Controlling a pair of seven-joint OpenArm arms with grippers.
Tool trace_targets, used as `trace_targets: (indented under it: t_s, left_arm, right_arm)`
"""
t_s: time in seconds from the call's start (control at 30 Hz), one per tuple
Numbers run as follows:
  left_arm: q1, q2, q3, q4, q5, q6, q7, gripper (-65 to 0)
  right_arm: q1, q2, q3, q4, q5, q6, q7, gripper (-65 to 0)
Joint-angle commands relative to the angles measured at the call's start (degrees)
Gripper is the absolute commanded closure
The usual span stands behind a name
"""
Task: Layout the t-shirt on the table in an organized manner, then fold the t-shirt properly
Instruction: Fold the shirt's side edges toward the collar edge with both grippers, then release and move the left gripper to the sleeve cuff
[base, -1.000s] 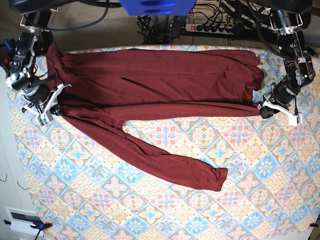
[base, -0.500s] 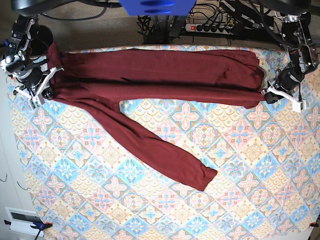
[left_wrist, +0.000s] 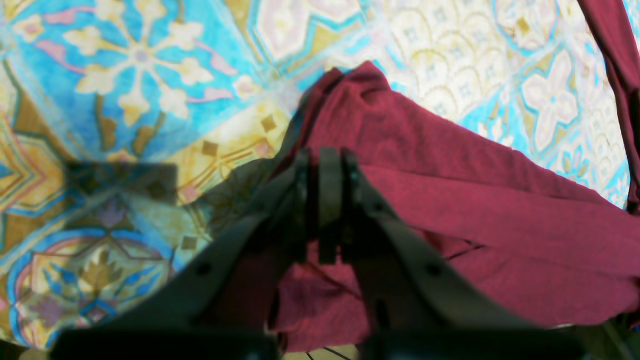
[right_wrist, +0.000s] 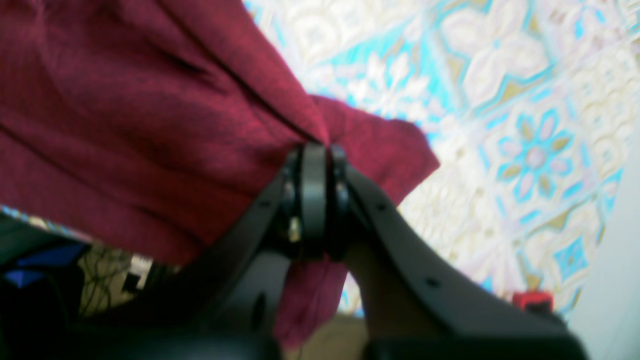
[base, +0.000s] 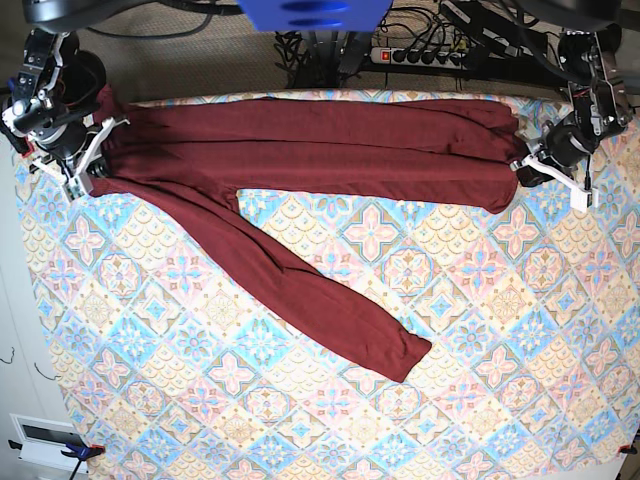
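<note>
The dark maroon t-shirt (base: 320, 150) lies stretched in a long band along the far side of the table (base: 300, 420). One long sleeve (base: 330, 300) trails diagonally toward the table's middle. On the right of the base view, my left gripper (base: 522, 166) is shut on the shirt's end. The left wrist view shows that gripper (left_wrist: 324, 157) pinching a fold of the maroon cloth (left_wrist: 450, 200) just above the tiles. On the left, my right gripper (base: 92, 172) is shut on the other end. In the right wrist view the cloth (right_wrist: 125, 125) bunches at that gripper (right_wrist: 314, 150).
A power strip (base: 420, 55) and cables lie beyond the table's far edge. A white box (base: 45, 440) sits off the near left corner. A small red clamp (right_wrist: 532, 300) shows at the table edge in the right wrist view.
Both grippers have moved toward the table's far edge, carrying the shirt's near edge up over its body. The band is narrower, and the trailing sleeve still ends near the table's middle.
</note>
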Motion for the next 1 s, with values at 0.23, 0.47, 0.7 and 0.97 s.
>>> trace_targets:
  t_s: [0.23,0.47,0.7,0.97]
  left_arm:
    - [-0.45,-1.20,-0.37,0.89,2.36,-0.20,4.55,-8.1]
    - [-1.77,-1.46,-0.81,1.68,-1.07,-0.20,7.36,-35.5]
    - [-9.07,2.58,-7.31,1.68,-3.26,-0.11,7.80,-43.8]
    - [-25.25,7.77,-3.36,-6.94,-0.89,0.33,7.80,-43.8]
  right_arm:
    - [0.29,1.31,0.58,0.59,0.37,-0.27,-1.59,-9.3]
    - [0.29,1.13,0.75,1.03,-3.41,-0.27,-1.33,-27.5]
    - [0.47,1.04,0.75,3.05,-3.85,-0.27,-1.15,-27.5]
    - [5.48,0.16,0.49,4.11,-3.67,-0.27,-1.33,-27.5]
